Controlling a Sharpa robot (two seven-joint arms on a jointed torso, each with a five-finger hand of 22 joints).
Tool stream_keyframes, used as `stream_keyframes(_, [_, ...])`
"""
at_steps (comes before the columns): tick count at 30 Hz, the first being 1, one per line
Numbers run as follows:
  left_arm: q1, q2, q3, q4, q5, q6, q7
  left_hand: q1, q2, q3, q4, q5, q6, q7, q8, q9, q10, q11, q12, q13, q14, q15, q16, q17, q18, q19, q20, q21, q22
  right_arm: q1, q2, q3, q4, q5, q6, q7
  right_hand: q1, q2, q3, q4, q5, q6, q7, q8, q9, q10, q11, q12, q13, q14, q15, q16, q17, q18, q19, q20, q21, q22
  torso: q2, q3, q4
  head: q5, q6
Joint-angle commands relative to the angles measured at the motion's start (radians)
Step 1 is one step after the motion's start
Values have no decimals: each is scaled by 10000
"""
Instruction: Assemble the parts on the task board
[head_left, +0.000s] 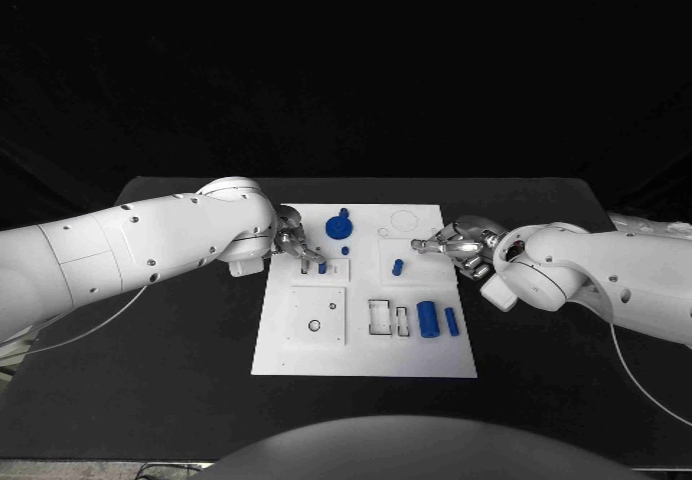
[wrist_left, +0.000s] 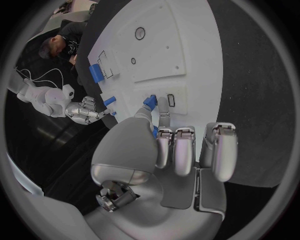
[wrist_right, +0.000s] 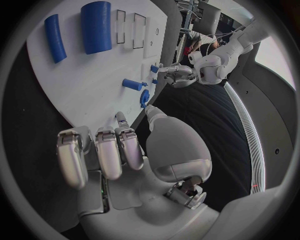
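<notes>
Flat white task board (head_left: 366, 355) with small blue plastic parts, centred on the matte black table (head_left: 173, 360).
A thick blue cylinder (head_left: 427, 319) and a slimmer blue rod (head_left: 451, 321) lie by rectangular recesses; a blue knobbed disc (head_left: 340, 225) sits at the far edge. The silver left hand (head_left: 293, 245) pinches a small blue peg (wrist_left: 150, 101) over a slot; the silver right hand (head_left: 462, 245), fingers nearly closed, holds nothing at the board's right edge.

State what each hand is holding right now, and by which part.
The left hand pinches a small blue part by its upper end over the white task board. The right hand holds nothing, fingers over the board's edge.
</notes>
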Motion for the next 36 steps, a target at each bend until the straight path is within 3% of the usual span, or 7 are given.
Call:
stream_keyframes(1, [1, 2, -1, 30, 49, 122, 55, 114, -58, -60, -19, 22, 36, -68, -50, 11, 1023, -58, -15, 2605, 1041, -24, 26, 2630, -74, 1052, -50, 24, 2634, -9, 9, -1, 2, -89, 57, 63, 0, 72, -62, -22, 35, -49, 117, 49, 11, 1067, 59, 39, 2627, 1043, 48, 41, 2629, -143, 1029, 85, 45, 2633, -1, 2, -1, 5, 15])
stream_keyframes(16, [1, 2, -1, 17, 49, 161, 102, 257, -156, -110, -8, 10, 51, -67, -68, 10, 1023, -64, -15, 2605, 1041, -25, 26, 2630, -74, 1052, -54, 24, 2634, -10, 7, -1, -1, -89, 43, 67, 0, 72, -62, -22, 35, -49, 117, 49, 11, 1067, 59, 39, 2627, 1043, 48, 41, 2629, -143, 1029, 85, 45, 2633, 1, -1, 1, -11, 13])
stream_keyframes(26, [1, 12, -1, 17, 28, 55, 16, 1224, -46, 199, -84, 50, 58, -118, -138, 0, 1023, -112, -15, 2605, 1041, -74, 26, 2630, -74, 1052, -21, 24, 2634, -11, 23, -1, 1, -89, 43, 73, 0, 72, -62, -22, 35, -49, 117, 49, 11, 1067, 59, 39, 2627, 1043, 48, 41, 2629, -143, 1029, 85, 45, 2633, -2, -5, 0, -4, 20])
stream_keyframes(36, [1, 44, -1, -11, 9, 87, 6, 1410, -83, 253, -87, 45, 47, -115, -158, -1, 1023, -108, -15, 2605, 1041, -87, 26, 2630, -74, 1052, -5, 24, 2634, -12, 37, -1, -3, -89, 38, 80, 8, 79, -69, -25, 44, -49, 126, 68, 19, 1067, 68, 39, 2627, 1043, 56, 41, 2629, -143, 1029, 93, 45, 2633, 4, 0, 2, -4, 31])
